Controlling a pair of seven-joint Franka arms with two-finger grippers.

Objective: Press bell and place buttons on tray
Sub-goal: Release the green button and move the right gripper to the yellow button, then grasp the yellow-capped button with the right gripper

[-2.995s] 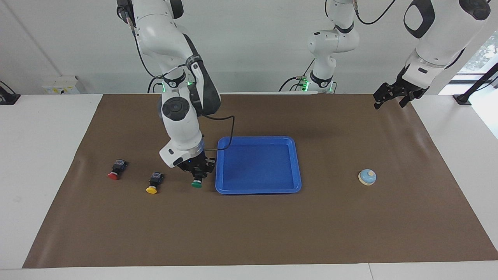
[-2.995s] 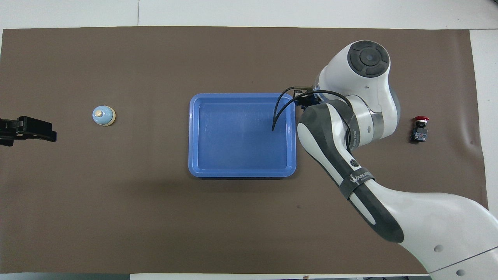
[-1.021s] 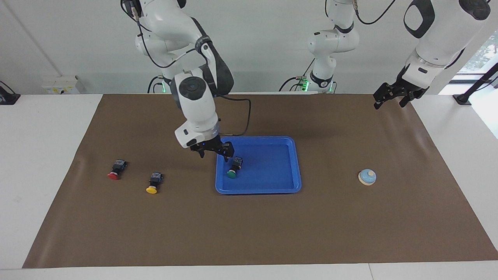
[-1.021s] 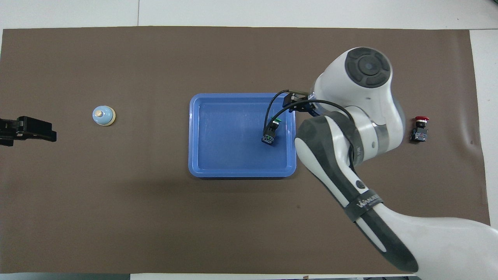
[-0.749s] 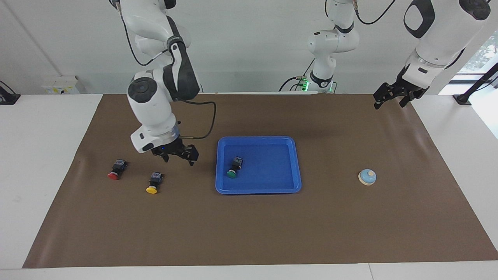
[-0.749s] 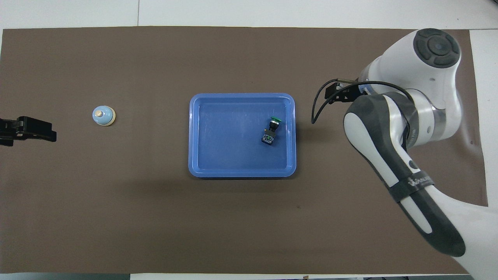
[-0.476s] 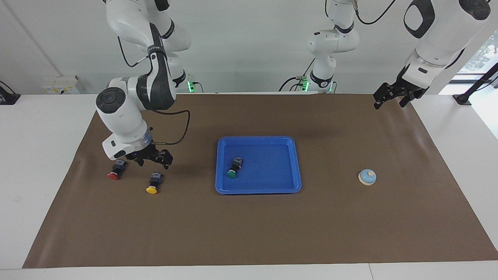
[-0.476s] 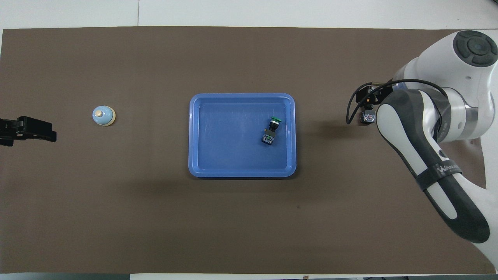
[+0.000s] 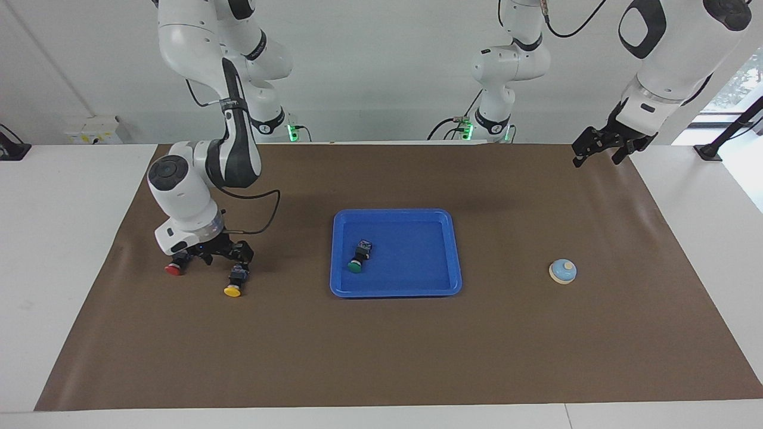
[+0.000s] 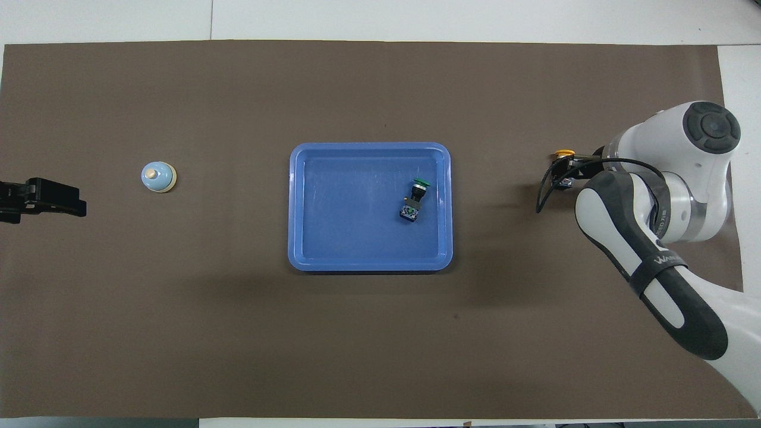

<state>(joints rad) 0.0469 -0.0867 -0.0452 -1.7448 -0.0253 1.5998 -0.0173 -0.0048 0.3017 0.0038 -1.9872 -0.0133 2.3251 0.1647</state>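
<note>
**Reaching low between the red and yellow buttons**

Covering most of the table is a brown mat (image 9: 381,333), and everything of the task sits on it. The blue tray (image 9: 454,250) lies at the middle of the mat. Inside it, at the side toward the right arm's end, the green button (image 9: 359,258) lies tipped over, cap pointing away from the robots.

The right gripper (image 9: 217,255) is down low over the mat, its fingers spread wide and holding nothing. It sits between the two loose buttons: the red button (image 9: 174,268) shows just at one side of it, the yellow button (image 9: 236,282) just at the other, both toward the right arm's end of the table and well apart from the tray.

The left gripper (image 9: 599,145) waits up in the air at the left arm's end; its fingers are spread wide.

The bell (image 9: 563,271) stands upright toward that same end.
</note>
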